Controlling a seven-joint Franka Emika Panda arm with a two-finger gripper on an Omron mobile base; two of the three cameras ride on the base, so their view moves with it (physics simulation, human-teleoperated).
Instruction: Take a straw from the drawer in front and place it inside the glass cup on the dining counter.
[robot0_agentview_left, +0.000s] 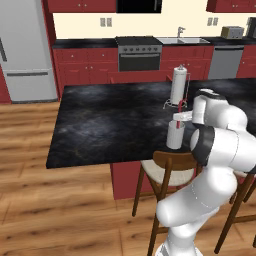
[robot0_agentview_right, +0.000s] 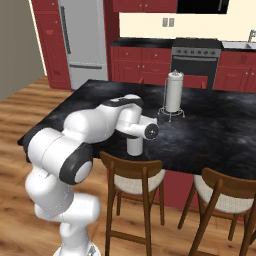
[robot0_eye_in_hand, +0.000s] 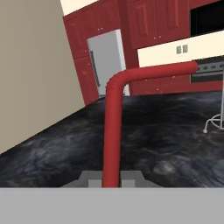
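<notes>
The straw (robot0_eye_in_hand: 113, 131), a dark red stick with a bent top, rises between the nearly closed fingers of the gripper (robot0_eye_in_hand: 111, 177), which clamp its middle. It hangs directly above the glass cup (robot0_agentview_left: 175, 136) near the dining counter's (robot0_agentview_left: 100, 125) near edge, with the paper-towel roll (robot0_agentview_left: 179, 85) just beyond.

Red cabinets (robot0_agentview_left: 82, 67), a steel fridge (robot0_agentview_left: 27, 50) and stove (robot0_agentview_left: 139, 54) line cream walls above wood flooring (robot0_agentview_left: 55, 205) and wooden stools (robot0_agentview_right: 137, 182).

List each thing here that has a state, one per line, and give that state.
gripper: shut on the straw
straw: bent, held over the glass cup
glass cup: upright on the dining counter, near its edge
dining counter: bears cup and towel roll
paper-towel roll: upright on its stand
</notes>
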